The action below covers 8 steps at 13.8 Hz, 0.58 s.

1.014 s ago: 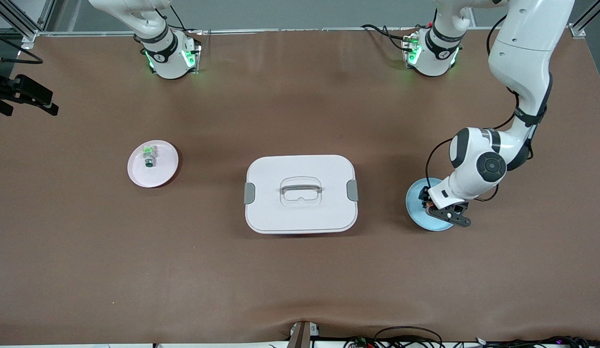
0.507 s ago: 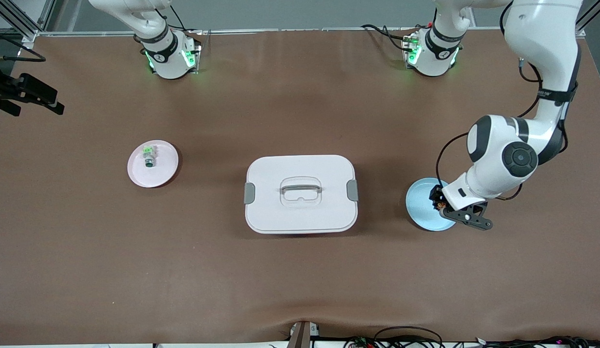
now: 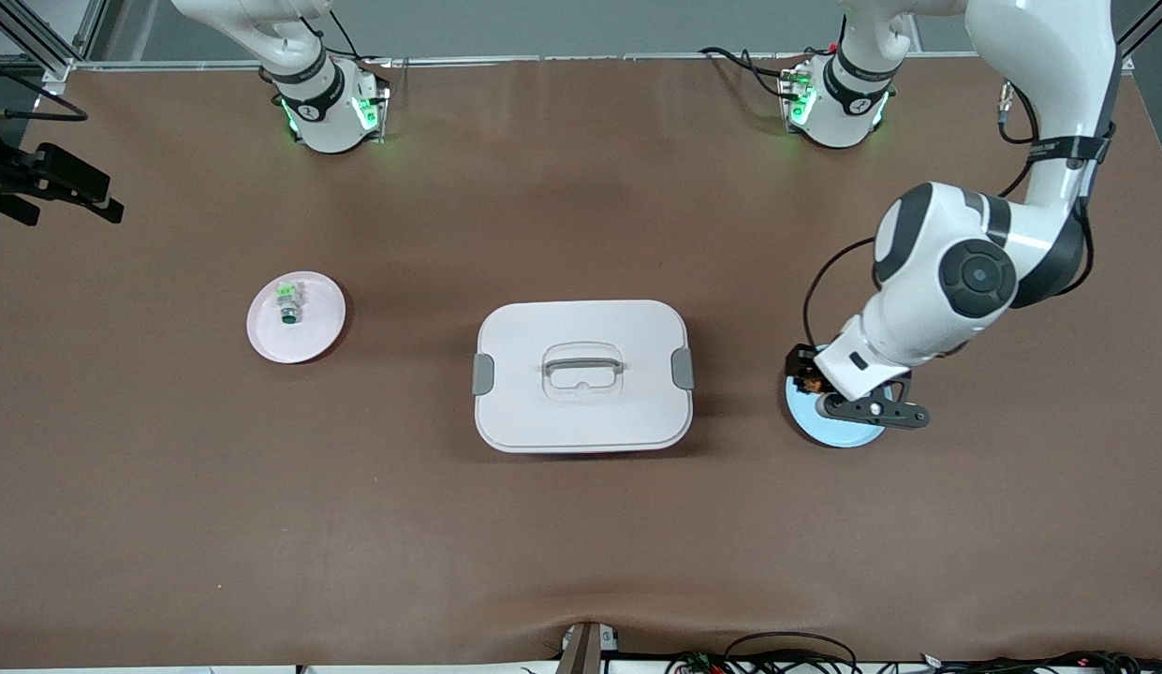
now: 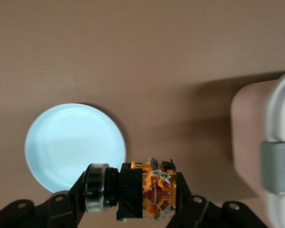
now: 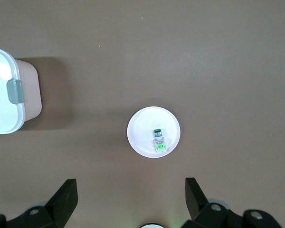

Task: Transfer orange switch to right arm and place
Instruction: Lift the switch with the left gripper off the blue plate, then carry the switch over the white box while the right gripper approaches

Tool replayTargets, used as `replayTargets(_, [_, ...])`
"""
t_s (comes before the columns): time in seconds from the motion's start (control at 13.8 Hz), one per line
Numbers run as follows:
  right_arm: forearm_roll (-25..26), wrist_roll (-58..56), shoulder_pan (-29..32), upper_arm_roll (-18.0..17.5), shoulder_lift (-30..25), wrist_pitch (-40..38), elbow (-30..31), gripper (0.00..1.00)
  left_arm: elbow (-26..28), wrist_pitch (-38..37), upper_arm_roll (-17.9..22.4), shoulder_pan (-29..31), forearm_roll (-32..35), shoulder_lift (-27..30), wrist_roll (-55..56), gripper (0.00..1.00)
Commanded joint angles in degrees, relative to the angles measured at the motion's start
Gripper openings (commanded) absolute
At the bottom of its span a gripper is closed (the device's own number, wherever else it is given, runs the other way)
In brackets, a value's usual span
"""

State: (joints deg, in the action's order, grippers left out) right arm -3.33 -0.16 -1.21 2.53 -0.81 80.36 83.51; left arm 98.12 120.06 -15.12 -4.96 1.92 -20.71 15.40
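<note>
The orange switch is a small black block with an orange section and a round knob end. My left gripper is shut on it, up in the air over the edge of a pale blue plate. In the left wrist view the orange switch lies crosswise in the left gripper, with the blue plate bare below. My right gripper waits open and empty, high over the table by a pink plate.
A white lidded box with grey clasps and a handle sits mid-table between the two plates. The pink plate toward the right arm's end carries a pale green-and-white switch. Brown mat covers the table.
The left gripper, holding the orange switch, rose off the blue plate, swung toward the left arm's end, then came back over the plate's box-side edge. The right arm barely moved.
</note>
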Motion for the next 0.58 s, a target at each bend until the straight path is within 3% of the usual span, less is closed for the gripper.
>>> replayTargets(0.0, [-0.3, 1.0, 0.4, -0.2, 0.6, -0.2, -1.5, 1.0, -2.4, -1.8, -3.5, 0.1, -2.4, -0.1, 9.4, 0.0])
replayTargets(0.51, [-1.9, 0.4, 1.6, -0.2, 0.7, 0.0, -1.8, 1.0, -7.6, -1.6, -12.5, -1.6, -10.8, -2.3, 35.0, 0.0])
